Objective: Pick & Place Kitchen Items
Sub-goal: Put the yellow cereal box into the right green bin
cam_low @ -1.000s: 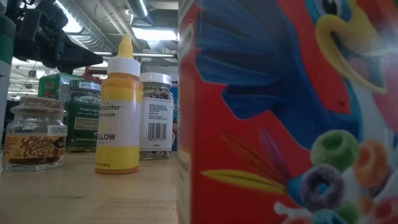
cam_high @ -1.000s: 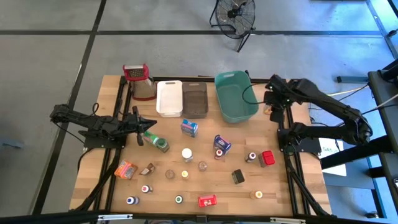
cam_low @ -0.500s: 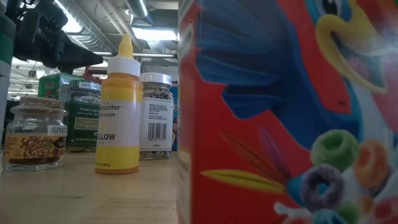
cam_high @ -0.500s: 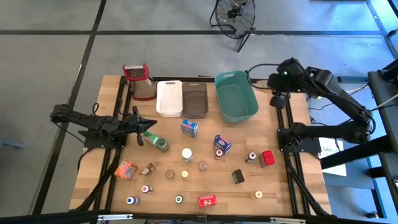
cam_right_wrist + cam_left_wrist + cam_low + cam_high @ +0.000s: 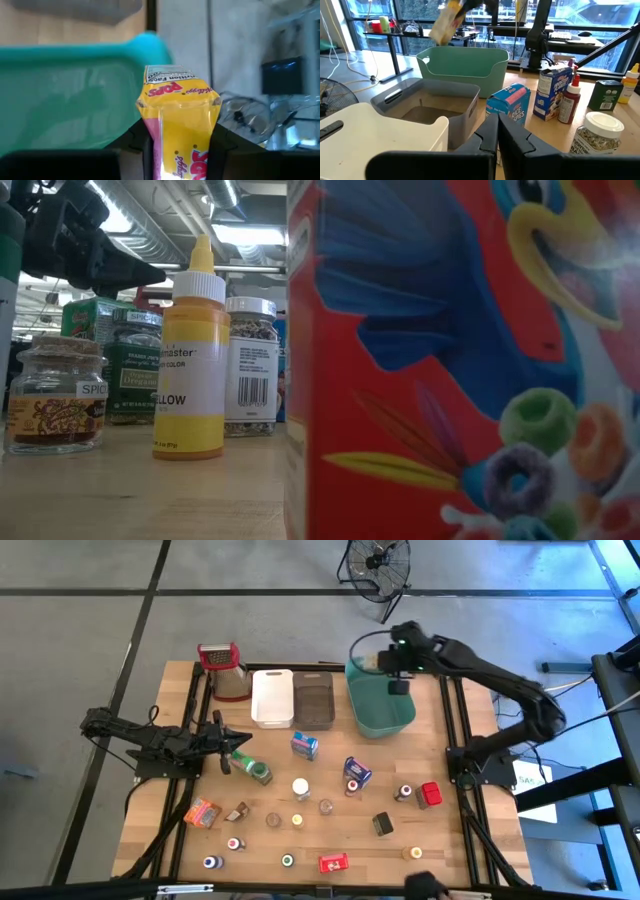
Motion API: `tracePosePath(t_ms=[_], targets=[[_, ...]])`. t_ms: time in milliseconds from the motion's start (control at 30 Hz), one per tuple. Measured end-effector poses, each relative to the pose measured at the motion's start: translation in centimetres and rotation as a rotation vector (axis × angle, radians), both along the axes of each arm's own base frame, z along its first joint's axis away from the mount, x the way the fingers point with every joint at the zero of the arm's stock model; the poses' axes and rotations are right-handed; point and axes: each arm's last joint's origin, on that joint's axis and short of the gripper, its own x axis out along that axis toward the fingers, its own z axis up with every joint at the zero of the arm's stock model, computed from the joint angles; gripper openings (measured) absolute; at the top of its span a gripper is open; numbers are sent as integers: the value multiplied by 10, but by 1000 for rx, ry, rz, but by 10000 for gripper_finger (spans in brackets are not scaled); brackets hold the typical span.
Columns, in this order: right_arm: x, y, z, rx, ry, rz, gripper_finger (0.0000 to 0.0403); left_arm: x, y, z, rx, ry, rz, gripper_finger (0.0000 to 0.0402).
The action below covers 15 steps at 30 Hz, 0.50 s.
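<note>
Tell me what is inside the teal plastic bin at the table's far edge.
The teal plastic bin looks empty where its floor shows. The right gripper, shut on a yellow cereal box, hangs over its far rim and hides that corner.

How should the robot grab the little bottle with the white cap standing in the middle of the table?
Probably from straight above, pinching the white cap of the small upright bottle. It stands upright, cap up, with bare wooden table around it, so the fingers should fit on both sides. Its lower body cannot be judged from above.
</note>
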Motion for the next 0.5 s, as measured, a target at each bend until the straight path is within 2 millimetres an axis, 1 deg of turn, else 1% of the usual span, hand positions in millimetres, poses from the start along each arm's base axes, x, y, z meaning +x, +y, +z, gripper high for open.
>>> tracePosePath(t_ms=[100, 167, 233, 333, 433, 500], targets=[[8, -14, -22, 55, 46, -58, 108, 0, 0, 0, 0, 0, 0, 4], [11, -20, -31, 83, 59, -118, 108, 0, 0, 0, 0, 1, 0, 4], [11, -23, -38, 105, 88, -129, 108, 0, 0, 0, 0, 1, 0, 4], [12, -24, -42, 110, 130, -97, 108, 0, 0, 0, 2, 2, -1, 4], [14, -23, -42, 136, 103, -56, 108, 0, 0, 0, 7, 4, -1, 4], [15, -22, -42, 162, 92, 7, 108, 0, 0, 0, 8, 4, -1, 4]])
